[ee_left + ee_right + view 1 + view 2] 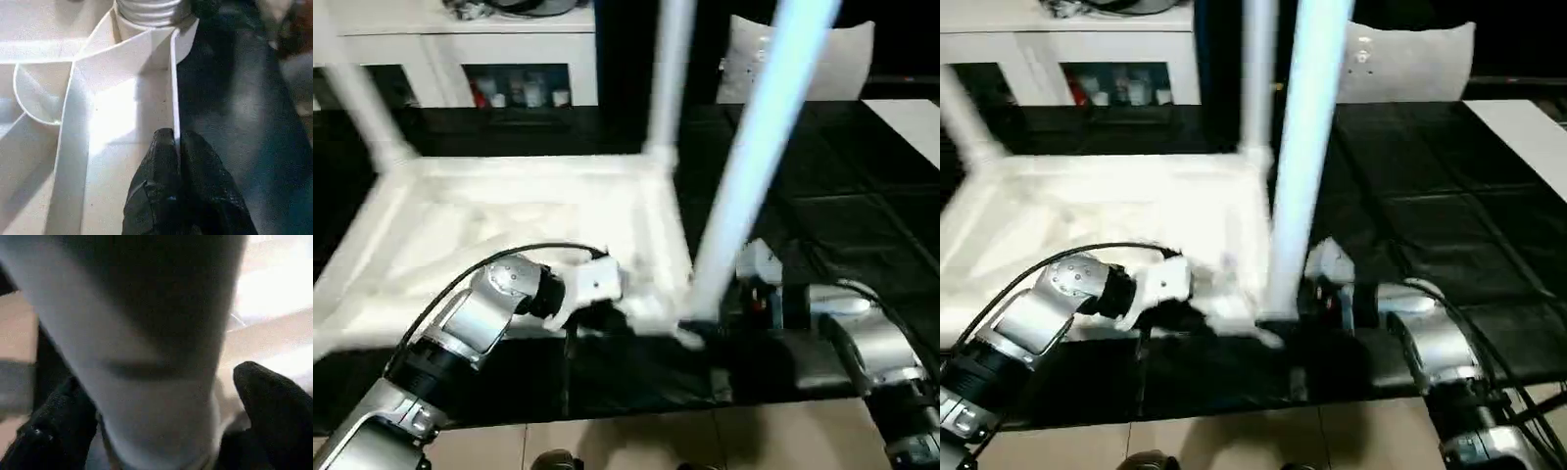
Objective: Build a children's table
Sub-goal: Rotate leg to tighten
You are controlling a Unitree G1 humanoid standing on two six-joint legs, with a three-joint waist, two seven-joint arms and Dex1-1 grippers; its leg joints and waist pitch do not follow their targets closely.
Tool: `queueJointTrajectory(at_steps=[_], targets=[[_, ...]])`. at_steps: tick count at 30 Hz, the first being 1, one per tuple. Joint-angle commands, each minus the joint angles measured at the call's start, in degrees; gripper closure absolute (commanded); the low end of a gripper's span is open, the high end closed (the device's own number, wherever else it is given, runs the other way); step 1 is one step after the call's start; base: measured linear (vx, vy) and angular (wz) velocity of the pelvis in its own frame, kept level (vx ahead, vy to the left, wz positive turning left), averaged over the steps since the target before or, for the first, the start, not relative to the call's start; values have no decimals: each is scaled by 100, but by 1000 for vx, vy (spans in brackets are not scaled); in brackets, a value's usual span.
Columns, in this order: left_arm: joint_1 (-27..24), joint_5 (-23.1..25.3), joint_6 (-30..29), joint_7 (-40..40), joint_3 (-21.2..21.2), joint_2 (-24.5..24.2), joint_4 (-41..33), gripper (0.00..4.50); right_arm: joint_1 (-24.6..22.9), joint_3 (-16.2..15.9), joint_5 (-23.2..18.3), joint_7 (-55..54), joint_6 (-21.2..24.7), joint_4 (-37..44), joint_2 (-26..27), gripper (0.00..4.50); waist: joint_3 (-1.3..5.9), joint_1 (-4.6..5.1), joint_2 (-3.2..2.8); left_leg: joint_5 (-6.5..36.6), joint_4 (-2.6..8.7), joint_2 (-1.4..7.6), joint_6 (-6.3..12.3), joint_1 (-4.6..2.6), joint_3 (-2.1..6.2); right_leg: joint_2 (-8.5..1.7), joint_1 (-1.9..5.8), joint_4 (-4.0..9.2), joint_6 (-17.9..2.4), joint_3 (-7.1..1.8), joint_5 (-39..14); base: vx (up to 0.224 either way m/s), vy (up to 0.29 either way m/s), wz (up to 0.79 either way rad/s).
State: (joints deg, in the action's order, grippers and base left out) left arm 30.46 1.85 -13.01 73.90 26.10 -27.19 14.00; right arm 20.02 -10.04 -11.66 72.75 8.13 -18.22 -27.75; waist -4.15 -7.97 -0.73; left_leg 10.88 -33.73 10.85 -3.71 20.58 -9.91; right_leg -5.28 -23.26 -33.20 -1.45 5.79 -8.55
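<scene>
While the table top (509, 235) lies upside down on the black floor (862, 215), the left pincer (174, 147) is clamped on its rim wall. The right pincer (161, 421) stands wide around the near-corner leg (754, 157).

Black mat (862, 235) across centre frame; table top (509, 235) upside down on it, cushion (803, 59) upper right.

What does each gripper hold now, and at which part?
The left gripper is shut on the table top, pinching its thin side rim near a corner socket. The right gripper is open, with its fingers either side of a leg, not clamping it.
</scene>
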Motion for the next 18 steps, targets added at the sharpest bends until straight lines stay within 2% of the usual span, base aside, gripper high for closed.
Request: queueJointTrajectory(at_steps=[1,4,5,6,10,11,14,16,18], targets=[[158,13,211,255,173,-69,79,450,-19,-107,-109,241,-62,173,-105,7,386,38,39,1168,417,253,391,-42,42,-373,311,353,-1112,-311,-1824,0,0,0],[268,47,447,416,187,-116,321,450,-29,-240,-123,438,-3,226,-178,35,378,37,45,1231,425,250,342,-43,55,-374,309,379,-990,-307,-2100,0,0,0],[287,58,476,425,184,-119,353,450,-21,-240,-117,440,-8,216,-168,35,380,40,42,1231,428,254,333,-40,56,-377,310,376,-993,-308,-2084,0,0,0],[293,60,486,427,181,-119,365,450,-17,-240,-122,448,5,213,-164,57,382,43,45,1238,431,259,315,-45,59,-376,307,373,-994,-308,-2078,0,0,0],[340,50,590,466,170,-105,480,450,-5,-245,-115,542,36,208,-161,92,388,43,45,1189,424,258,326,-49,53,-367,301,362,-1054,-307,-1956,0,0,0],[345,47,598,466,168,-103,493,450,-2,-247,-112,551,34,204,-161,92,387,46,70,1181,424,260,334,-44,50,-368,306,358,-1067,-308,-1920,0,0,0],[360,35,671,471,167,-84,582,450,36,-277,-147,587,41,156,-156,114,387,36,69,1117,421,263,352,-45,49,-375,302,350,-1089,-311,-1891,0,0,0],[345,31,687,469,157,-79,601,450,50,-291,-154,611,62,138,-146,146,392,29,66,1090,419,263,355,-43,48,-374,305,341,-1094,-310,-1871,0,0,0],[331,27,688,464,150,-80,602,450,55,-299,-146,615,63,122,-132,151,390,26,61,1106,419,264,349,-47,46,-378,301,344,-1098,-312,-1874,0,0,0]])
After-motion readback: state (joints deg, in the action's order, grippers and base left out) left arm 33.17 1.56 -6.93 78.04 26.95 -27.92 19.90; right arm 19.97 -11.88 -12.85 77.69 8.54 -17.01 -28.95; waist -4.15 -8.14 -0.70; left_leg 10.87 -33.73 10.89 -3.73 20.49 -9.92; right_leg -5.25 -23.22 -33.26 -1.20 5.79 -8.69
